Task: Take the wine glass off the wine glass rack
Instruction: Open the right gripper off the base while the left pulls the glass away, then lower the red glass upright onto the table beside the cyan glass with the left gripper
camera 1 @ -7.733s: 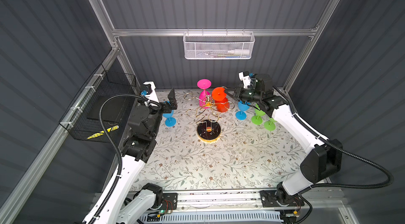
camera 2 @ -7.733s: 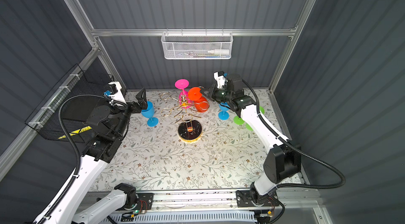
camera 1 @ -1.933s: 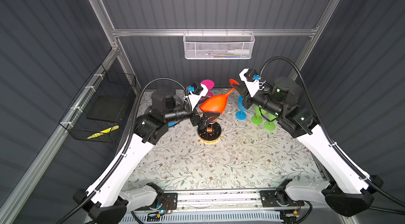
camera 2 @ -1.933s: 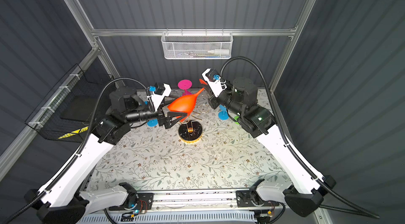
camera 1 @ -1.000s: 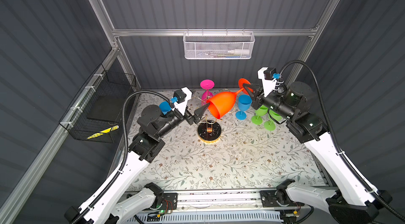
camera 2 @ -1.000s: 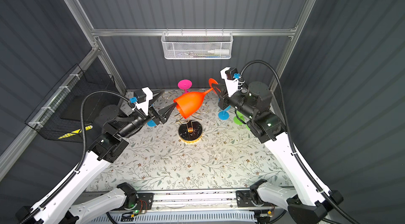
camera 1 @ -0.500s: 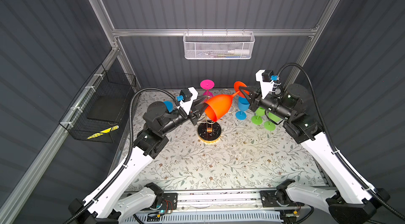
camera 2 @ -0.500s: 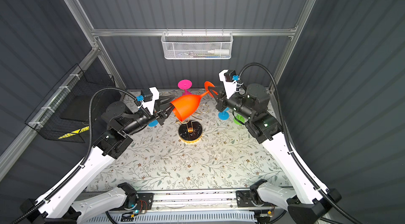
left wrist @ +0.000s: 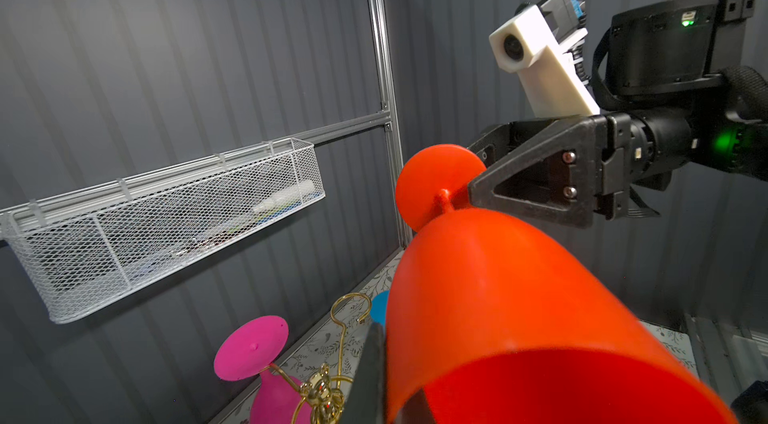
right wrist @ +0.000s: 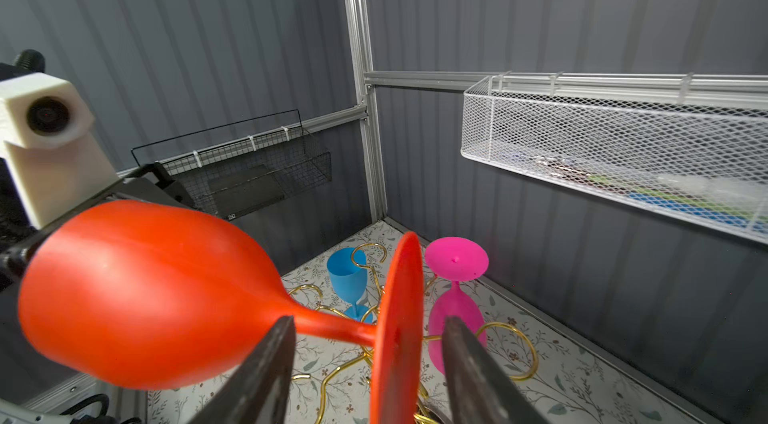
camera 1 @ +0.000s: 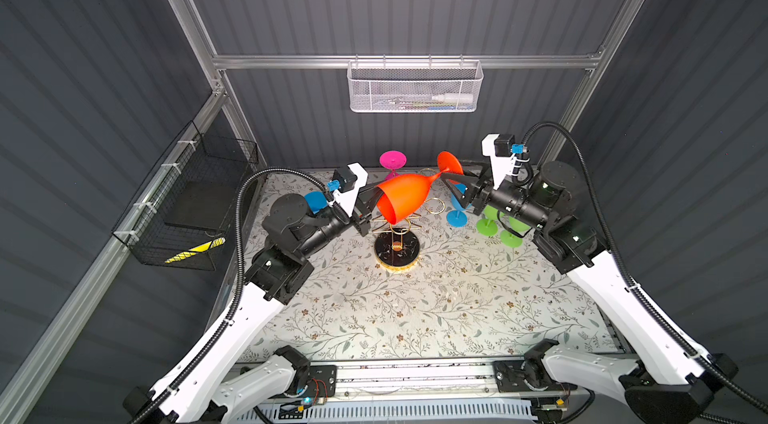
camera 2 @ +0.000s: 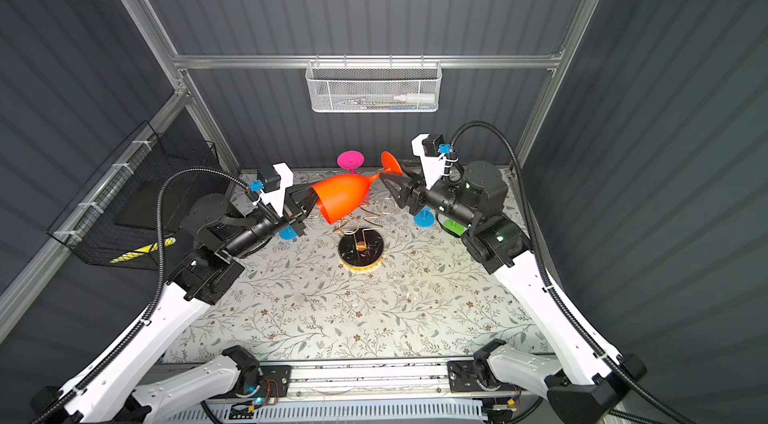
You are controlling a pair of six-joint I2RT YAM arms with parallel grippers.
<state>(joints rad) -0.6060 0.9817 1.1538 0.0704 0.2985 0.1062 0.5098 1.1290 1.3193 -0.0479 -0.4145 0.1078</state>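
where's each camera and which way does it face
Top views: high in front, looking down at the table; left arm, right arm show.
Left wrist: on the left arm, facing the right gripper past the orange wine glass; one finger shows.
Right wrist: on the right arm, facing the left wrist camera; both fingers show.
Wrist views share the glass and white mesh basket.

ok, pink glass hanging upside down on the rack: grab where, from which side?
Probably the bowl, level, from the right arm's side. The pink glass hangs foot up, a ring of the rack around its stem; the right wrist view shows the bowl mostly bare.
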